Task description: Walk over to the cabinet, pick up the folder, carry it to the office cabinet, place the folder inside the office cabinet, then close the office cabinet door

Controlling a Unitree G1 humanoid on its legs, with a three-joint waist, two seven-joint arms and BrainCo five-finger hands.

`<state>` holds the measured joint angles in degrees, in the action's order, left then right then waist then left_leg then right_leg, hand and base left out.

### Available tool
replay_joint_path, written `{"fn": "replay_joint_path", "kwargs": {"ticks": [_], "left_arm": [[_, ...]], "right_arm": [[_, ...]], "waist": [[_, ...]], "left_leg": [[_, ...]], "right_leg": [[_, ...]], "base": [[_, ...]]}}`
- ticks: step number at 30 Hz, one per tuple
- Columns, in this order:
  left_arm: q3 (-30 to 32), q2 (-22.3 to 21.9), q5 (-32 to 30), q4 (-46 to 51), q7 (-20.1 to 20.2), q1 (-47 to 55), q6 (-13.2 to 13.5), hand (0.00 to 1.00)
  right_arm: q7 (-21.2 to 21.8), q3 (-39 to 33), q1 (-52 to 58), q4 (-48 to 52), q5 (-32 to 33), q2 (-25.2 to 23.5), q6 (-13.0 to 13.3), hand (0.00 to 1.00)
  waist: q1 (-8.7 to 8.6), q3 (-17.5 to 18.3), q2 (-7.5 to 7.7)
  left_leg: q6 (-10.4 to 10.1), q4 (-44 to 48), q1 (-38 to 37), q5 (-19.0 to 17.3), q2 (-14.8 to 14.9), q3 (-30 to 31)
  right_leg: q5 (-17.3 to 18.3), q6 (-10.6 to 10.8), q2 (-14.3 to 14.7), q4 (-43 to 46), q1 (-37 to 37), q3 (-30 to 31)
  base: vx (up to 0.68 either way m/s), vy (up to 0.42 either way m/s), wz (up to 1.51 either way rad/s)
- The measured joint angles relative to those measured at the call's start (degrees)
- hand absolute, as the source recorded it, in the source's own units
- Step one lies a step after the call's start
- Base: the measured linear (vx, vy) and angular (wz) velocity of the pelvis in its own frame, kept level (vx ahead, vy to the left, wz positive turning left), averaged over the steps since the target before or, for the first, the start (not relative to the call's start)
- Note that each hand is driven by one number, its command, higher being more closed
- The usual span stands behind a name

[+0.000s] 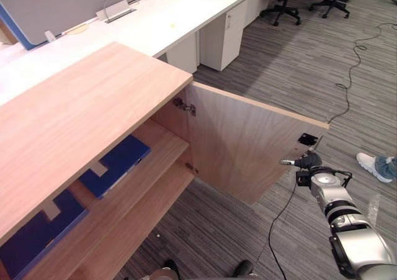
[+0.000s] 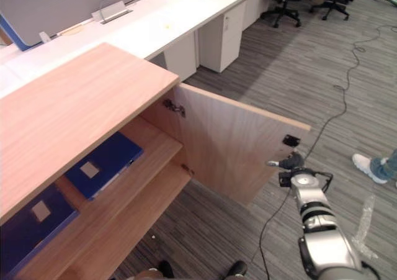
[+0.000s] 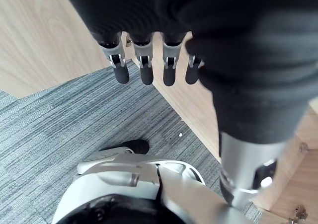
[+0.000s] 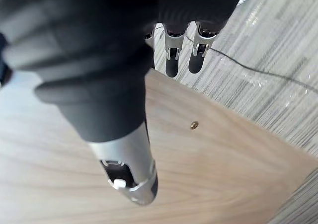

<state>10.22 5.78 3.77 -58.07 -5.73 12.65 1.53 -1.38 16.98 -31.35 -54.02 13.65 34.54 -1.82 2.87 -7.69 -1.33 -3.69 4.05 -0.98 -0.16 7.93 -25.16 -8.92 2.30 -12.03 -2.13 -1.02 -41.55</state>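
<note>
two blue folders lie flat inside the office cabinet [image 1: 74,118], both on its upper shelf [image 1: 162,144] under the wooden top. the first folder [image 1: 116,164] sits nearer the hinge [image 1: 184,105]. the second folder [image 1: 37,233] lies further along toward my left, apart from the first. each has a pale label on its cover. neither of my hands touches them.

the cabinet door [image 1: 248,149] stands swung wide open over the grey carpet floor [image 1: 279,69]. my right hand [image 1: 308,162] is at the door's free outer edge, low down, just below a small dark fitting [image 1: 307,138] on the panel. its fingers [image 4: 171,62] are straight and reach past the edge. the thumb lies straight along the wood, so the hand is apart and clamped on nothing. i cannot tell whether it actually presses the door.

my left hand [image 3: 145,67] hangs over the carpet beside the cabinet's lower front, fingers straight and relaxed, holding nothing.

behind the cabinet runs a long white surface [image 1: 155,25] with a white drawer unit [image 1: 223,35] under it. office chairs [image 1: 282,0] stand further back. a person's shoe [image 1: 372,165] shows on the carpet off to my right.
</note>
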Motion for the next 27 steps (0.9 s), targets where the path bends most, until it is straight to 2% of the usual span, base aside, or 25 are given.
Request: {"fn": "replay_joint_path", "kwargs": {"ticks": [1, 2, 3, 4, 5, 6, 7, 8, 9, 10, 11, 12, 15, 17, 19, 22, 27], "left_arm": [[0.0, 0.1, -0.4, 0.0, 0.0, 0.0, 0.0, 0.00], [0.0, 0.4, -1.0, 0.0, 0.2, -0.1, 0.0, 0.00], [0.2, 0.5, -1.8, 0.0, 0.5, -0.3, 0.1, 0.00], [0.2, 0.5, -2.1, -0.1, 0.6, -0.6, 0.1, 0.00], [0.3, 0.5, -3.0, -0.4, 0.9, -1.3, 0.3, 0.00], [0.4, 0.3, -4.0, -0.5, 1.1, -1.8, 0.4, 0.00], [0.5, 0.2, -4.3, -0.6, 1.1, -2.2, 0.5, 0.00], [1.4, 0.3, -5.6, -1.0, 1.1, -2.7, 0.6, 0.00], [1.6, 0.1, -6.6, -1.0, 1.1, -3.1, 0.7, 0.00], [1.8, 0.2, -7.0, -1.0, 1.1, -3.3, 0.8, 0.00], [1.9, 0.1, -7.8, -1.0, 1.1, -3.5, 1.0, 0.00], [1.9, 0.1, -8.2, -1.1, 1.1, -3.7, 1.1, 0.00], [1.8, 0.0, -8.3, -1.1, 1.0, -4.4, 1.1, 0.00], [1.8, 0.1, -7.9, -1.0, 0.9, -4.6, 1.2, 0.00], [1.8, 0.6, -7.4, -1.1, 0.4, -4.3, 1.2, 0.00], [2.0, 1.4, -7.3, -1.8, 0.2, -4.0, 1.0, 0.00], [2.7, 1.2, -6.5, -2.2, -0.3, -4.1, 0.5, 0.00]], "right_arm": [[0.6, 3.5, 0.0, 1.6, -1.1, 1.4, -0.4, 0.00], [2.7, 10.8, 0.2, 6.2, -2.7, 4.9, -1.0, 0.00], [5.9, 17.3, 0.3, 11.7, -4.4, 8.9, -1.7, 0.00], [7.4, 20.7, 0.4, 15.0, -5.3, 11.1, -1.9, 0.00], [11.0, 25.9, 0.7, 22.4, -7.6, 15.5, -1.9, 0.00], [14.2, 28.9, 1.1, 30.4, -12.6, 18.5, -1.9, 0.00], [15.7, 30.0, 1.3, 34.5, -14.4, 19.6, -1.9, 0.00], [18.2, 31.4, 1.8, 42.0, -15.6, 20.5, -0.6, 0.00], [20.5, 32.7, 1.7, 49.4, -15.0, 20.2, 2.2, 0.00], [21.8, 33.6, 1.7, 51.1, -15.4, 19.7, 2.4, 0.00], [23.2, 35.5, 1.9, 52.3, -15.0, 18.5, 6.0, 0.00], [23.3, 36.1, 1.9, 54.5, -15.1, 16.2, 8.8, 0.00], [21.9, 36.2, 0.3, 57.6, -17.1, 10.9, 13.8, 0.00], [21.0, 36.8, -1.1, 57.2, -19.4, 9.2, 14.6, 0.00], [20.2, 37.7, -1.6, 56.5, -22.5, 7.1, 14.6, 0.00], [20.0, 41.9, -1.8, 55.5, -24.0, 4.2, 14.6, 0.00], [20.1, 43.4, -1.5, 51.8, -24.1, 1.3, 14.4, 0.00]], "waist": [[-0.41, 0.0, 0.00], [-1.04, 0.0, 0.01], [-1.76, 0.0, 0.01], [-2.09, 0.0, 0.03], [-2.49, 0.0, 0.06], [-2.71, 0.1, 0.12], [-2.76, 0.2, 0.14], [-2.86, 0.2, 0.17], [-2.86, 0.3, 0.11], [-2.74, 0.4, 0.15], [-2.32, 0.5, 0.18], [-1.91, 0.6, 0.20], [-0.13, 1.7, 0.42], [0.79, 2.1, 0.92], [1.53, 2.9, 2.12], [1.59, 3.8, 3.61], [1.95, 4.1, 3.66]], "left_leg": [[-0.1, 0.0, 0.0, 0.0, 0.2, -0.1], [-0.2, 0.0, 0.0, 0.0, 0.7, -0.4], [-0.8, 0.3, 0.0, -0.2, 1.5, -0.6], [-0.9, 0.3, -0.1, -0.2, 1.9, -0.9], [-1.4, 0.4, -0.2, -0.2, 2.9, -1.3], [-1.6, 0.5, -0.3, -0.3, 3.8, -2.1], [-1.7, 0.5, -0.3, -0.2, 4.3, -2.5], [-1.8, 0.5, -0.3, -0.2, 5.2, -2.7], [-1.9, 0.4, -0.3, 0.0, 5.8, -2.7], [-1.9, 0.3, -0.3, 0.1, 6.0, -2.6], [-2.3, 0.2, -0.5, 0.4, 6.6, -2.6], [-2.5, 0.1, -0.6, 0.5, 6.8, -2.6], [-2.4, 0.0, -0.9, 0.6, 6.8, -2.5], [-2.5, 0.0, -1.1, 0.6, 6.6, -2.3], [-2.6, 0.0, -1.0, 0.6, 6.4, -2.1], [-2.6, -0.1, -1.0, 0.6, 6.2, -1.6], [-2.3, -1.1, -0.9, 1.2, 5.6, -0.6]], "right_leg": [[0.0, 0.0, 0.3, -0.2, 0.0, 0.2], [-0.1, -0.1, 1.0, -0.7, 0.2, 1.0], [-0.1, -0.2, 1.9, -1.1, 0.2, 1.5], [-0.1, -0.2, 2.3, -1.3, 0.2, 1.7], [0.1, -0.5, 3.3, -1.6, 0.3, 2.2], [0.5, -1.1, 4.3, -1.6, 0.7, 3.0], [0.6, -1.4, 4.9, -1.6, 1.0, 3.4], [1.0, -1.9, 5.9, -1.5, 1.4, 4.0], [1.4, -2.4, 6.6, -1.4, 1.7, 4.3], [1.6, -2.7, 6.9, -1.4, 1.7, 4.3], [1.8, -3.1, 7.6, -1.4, 1.7, 4.3], [2.0, -3.3, 7.9, -1.3, 1.7, 4.3], [2.1, -3.4, 7.7, -1.0, 1.5, 4.3], [2.1, -3.4, 7.4, -0.9, 1.2, 4.2], [2.1, -3.4, 7.1, -0.8, 1.2, 4.1], [2.1, -3.3, 6.8, -0.6, 1.1, 3.9], [2.0, -3.2, 6.4, -0.5, 0.9, 2.9]], "base": [[-0.01, -0.065, -0.23], [-0.01, -0.078, -0.31], [-0.01, -0.086, -0.31], [0.00, -0.099, -0.29], [0.02, -0.131, -0.31], [0.02, -0.135, -0.35], [0.03, -0.145, -0.39], [0.04, -0.124, -0.31], [0.04, -0.124, -0.24], [0.05, -0.113, -0.11], [0.04, -0.080, -0.04], [0.06, -0.082, -0.02], [0.03, -0.020, 0.00], [0.01, 0.035, 0.06], [-0.01, 0.045, 0.06], [-0.01, 0.029, 0.05], [-0.01, 0.013, 0.10]]}}
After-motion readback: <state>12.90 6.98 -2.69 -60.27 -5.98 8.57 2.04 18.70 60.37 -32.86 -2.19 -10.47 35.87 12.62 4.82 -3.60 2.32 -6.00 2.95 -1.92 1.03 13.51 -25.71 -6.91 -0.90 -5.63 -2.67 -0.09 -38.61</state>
